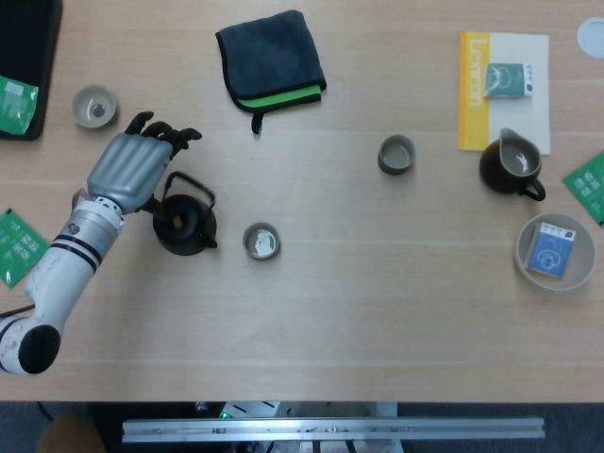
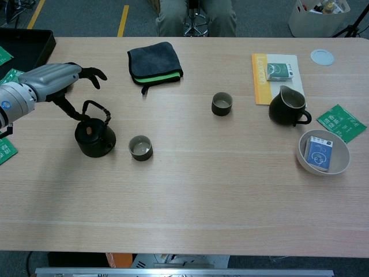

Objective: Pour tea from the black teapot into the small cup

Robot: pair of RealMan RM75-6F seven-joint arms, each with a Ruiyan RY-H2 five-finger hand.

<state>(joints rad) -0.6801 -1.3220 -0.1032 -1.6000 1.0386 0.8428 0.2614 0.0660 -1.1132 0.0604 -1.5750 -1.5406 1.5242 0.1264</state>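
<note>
Left robot hand (image 1: 127, 172) (image 2: 52, 78) sits at the far left of the desk (image 1: 359, 311) (image 2: 219, 202), palm down, fingers spread and pointing toward the far edge; it holds nothing I can confirm. In the chest view its thumb reaches down to the raised bail handle of the black teapot (image 1: 185, 223) (image 2: 94, 137), touching or just short of it, can't tell which. Teapot stands upright on the desk just below and to the right of the robot hand, lid on. Beyond the robot hand, toward the far-left corner: a small grey cup (image 1: 94, 106) (image 2: 58, 81) and a black tray (image 1: 33, 38) (image 2: 29, 49) with a green packet on it. Another green packet (image 1: 19, 245) lies at the left desk edge beside the forearm. Small cup (image 1: 261, 242) (image 2: 140, 148) is right of the teapot, near but apart, upright. Further right and away from the robot hand: dark folded cloth (image 1: 272, 58) (image 2: 154, 62) with a green edge. Well right of the robot hand: a second dark cup (image 1: 396, 154) (image 2: 222, 104) mid-desk, then a yellow-spined booklet (image 1: 500, 90) (image 2: 275, 78) with a small box on it, a dark pitcher (image 1: 511, 166) (image 2: 287, 108) touching its near edge, a green packet (image 1: 589, 184) (image 2: 341, 122), and a bowl (image 1: 557, 276) (image 2: 340, 158) holding a blue box. Right robot hand shows in neither view.
</note>
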